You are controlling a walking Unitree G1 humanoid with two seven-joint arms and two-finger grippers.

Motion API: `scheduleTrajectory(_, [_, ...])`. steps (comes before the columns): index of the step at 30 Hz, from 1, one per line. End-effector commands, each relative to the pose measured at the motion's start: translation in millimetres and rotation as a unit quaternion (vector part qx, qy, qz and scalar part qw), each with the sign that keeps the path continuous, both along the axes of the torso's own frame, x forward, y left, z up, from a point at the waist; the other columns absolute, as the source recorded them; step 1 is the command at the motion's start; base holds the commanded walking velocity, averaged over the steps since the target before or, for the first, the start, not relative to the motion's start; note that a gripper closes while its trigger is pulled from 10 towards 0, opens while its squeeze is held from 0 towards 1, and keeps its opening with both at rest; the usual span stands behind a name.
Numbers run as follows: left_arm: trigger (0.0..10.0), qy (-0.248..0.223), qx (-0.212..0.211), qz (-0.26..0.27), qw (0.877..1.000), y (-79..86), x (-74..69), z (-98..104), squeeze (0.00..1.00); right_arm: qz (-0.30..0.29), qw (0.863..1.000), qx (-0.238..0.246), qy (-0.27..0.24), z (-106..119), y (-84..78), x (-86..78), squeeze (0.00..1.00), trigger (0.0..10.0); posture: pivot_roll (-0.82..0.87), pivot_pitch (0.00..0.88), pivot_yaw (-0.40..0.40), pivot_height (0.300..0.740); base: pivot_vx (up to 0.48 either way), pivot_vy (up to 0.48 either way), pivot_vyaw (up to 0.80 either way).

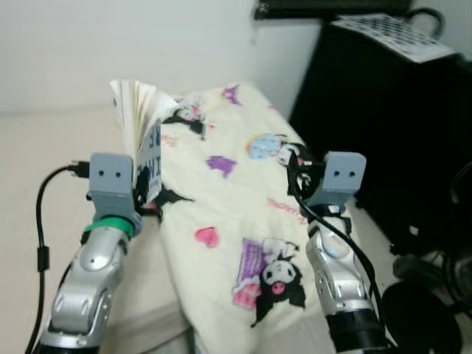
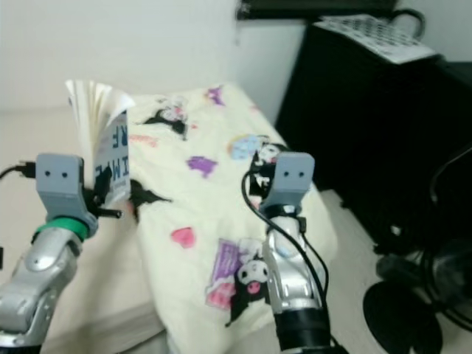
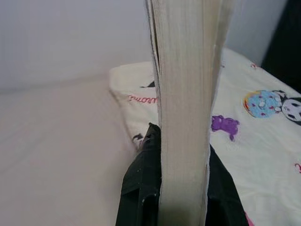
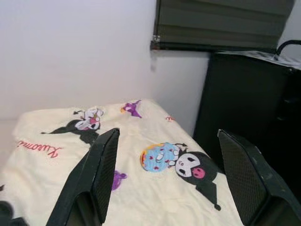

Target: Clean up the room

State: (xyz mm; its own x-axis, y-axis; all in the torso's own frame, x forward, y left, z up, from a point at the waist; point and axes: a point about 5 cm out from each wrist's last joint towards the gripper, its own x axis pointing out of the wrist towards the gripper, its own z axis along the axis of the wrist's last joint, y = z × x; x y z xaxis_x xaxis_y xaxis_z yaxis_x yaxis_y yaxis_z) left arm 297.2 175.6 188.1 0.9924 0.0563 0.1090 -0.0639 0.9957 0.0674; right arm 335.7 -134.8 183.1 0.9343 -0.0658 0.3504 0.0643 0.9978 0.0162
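Cream-coloured blanket (image 1: 236,214) printed with black-and-purple cartoon figures lies spread over a pale bed (image 1: 51,140), running from near the robot to the white wall (image 1: 110,44) on the far side. The left gripper (image 3: 176,188) is clamped on a thick book (image 1: 144,140), its black fingers (image 3: 141,188) pressing either side of the page block; the book stands upright over the left edge of the blanket, its pages fanned at the top and blue lettering on its cover. The right gripper (image 4: 164,174) hangs over the right part of the blanket with its two fingers (image 4: 106,169) spread wide and nothing between them. A black cabinet (image 1: 383,118) stands to the right of the bed, a checkered board (image 1: 391,33) on top of it.
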Motion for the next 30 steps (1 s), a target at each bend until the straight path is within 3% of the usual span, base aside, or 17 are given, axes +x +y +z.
scheduleTrajectory(1, [10.0,-0.01,0.008,-0.014,1.0,-6.0,1.1,4.3,0.0,-0.007,1.0,0.001,0.003,-3.3,-4.3,-1.6,0.0,10.0,0.06,0.061,-0.026,0.74,0.0,0.0,0.0])
scheduleTrajectory(9, [10.0,-0.006,0.025,-0.028,0.999,-10.3,3.4,2.7,0.0,-0.01,1.0,0.001,0.0,-3.3,-5.4,-2.6,0.0,10.0,0.06,0.057,-0.02,0.74,0.0,0.0,0.0])
scheduleTrajectory(15, [10.0,-0.006,0.023,-0.031,0.999,-10.8,4.9,2.7,0.0,-0.011,1.0,0.0,0.0,-3.5,-5.5,-2.7,0.0,10.0,0.06,0.057,-0.019,0.74,0.0,-0.42,0.0])
scheduleTrajectory(30, [10.0,-0.006,0.016,-0.028,0.999,-8.0,4.8,2.8,0.0,-0.007,1.0,0.001,0.0,-3.9,-3.8,-2.4,0.0,10.0,0.06,0.056,-0.018,0.74,0.0,0.0,0.0])
